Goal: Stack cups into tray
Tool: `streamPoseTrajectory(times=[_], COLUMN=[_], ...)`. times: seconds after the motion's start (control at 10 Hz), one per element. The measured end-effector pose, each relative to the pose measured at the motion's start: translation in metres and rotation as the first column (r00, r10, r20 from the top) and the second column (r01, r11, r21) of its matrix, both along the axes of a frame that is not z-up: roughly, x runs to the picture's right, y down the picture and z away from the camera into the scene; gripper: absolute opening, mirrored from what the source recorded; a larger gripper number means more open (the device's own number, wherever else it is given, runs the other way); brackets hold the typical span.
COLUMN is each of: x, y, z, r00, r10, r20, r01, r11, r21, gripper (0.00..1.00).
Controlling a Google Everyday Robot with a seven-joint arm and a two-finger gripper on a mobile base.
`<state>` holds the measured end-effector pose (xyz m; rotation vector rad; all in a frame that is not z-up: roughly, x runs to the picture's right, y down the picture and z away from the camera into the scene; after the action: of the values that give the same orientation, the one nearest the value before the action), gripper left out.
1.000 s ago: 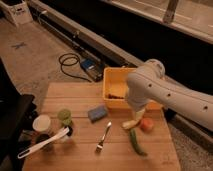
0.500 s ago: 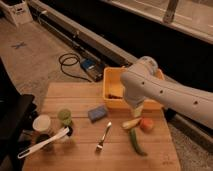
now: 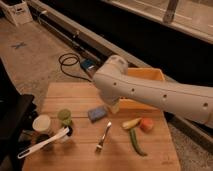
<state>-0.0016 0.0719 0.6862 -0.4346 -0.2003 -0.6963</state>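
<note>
- At the wooden table's (image 3: 75, 95) far right: yellow tray (image 3: 150, 75), mouth up, long axis along the far edge, front wall partly behind the arm (image 3: 165, 97).
- Near left edge: green cup (image 3: 64, 116) and cream cup (image 3: 42, 122), both upright, mouths up, side by side, outside the tray.
- Gripper (image 3: 114, 105) sits at the tray's front-left corner, well apart from the cups, released, holding nothing.
- White scoop (image 3: 45, 143) lies before the cups, handle pointing front-left.

No text, brand or number can be read. The white box (image 3: 16, 11) at top left bears dark marks that cannot be made out, and a blue cross-shaped floor mark (image 3: 20, 46) lies near it. The gripper, hidden behind the white robot arm (image 3: 150, 95), shows no lettering.
</note>
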Motion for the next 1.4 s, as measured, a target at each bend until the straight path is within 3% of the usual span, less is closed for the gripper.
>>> streamPoseTrajectory(times=[0.1,0.2,0.3,0.6,0.9,1.2,1.4], x=[-0.032,-0.039,-0.076,-0.076,-0.074,-0.112,-0.148], y=[-0.001,-0.002,-0.001,-0.001,0.007,0.027,0.043], z=[0.000,0.000,0.002,0.001,0.008,0.028,0.046], r00=[0.998,0.997,0.989,0.989,0.977,0.956,0.929], r10=[-0.045,-0.052,-0.084,-0.085,-0.147,-0.177,-0.178], r20=[0.053,0.063,0.121,0.123,0.154,0.235,0.324], r01=[0.044,0.052,0.083,0.084,0.151,0.190,0.207], r11=[0.9990,0.9986,0.9965,0.9964,0.9885,0.9812,0.9764], r21=[0.013,0.015,0.015,0.013,-0.009,-0.033,-0.060], gripper=[0.65,0.65,0.65,0.65,0.65,0.65,0.65])
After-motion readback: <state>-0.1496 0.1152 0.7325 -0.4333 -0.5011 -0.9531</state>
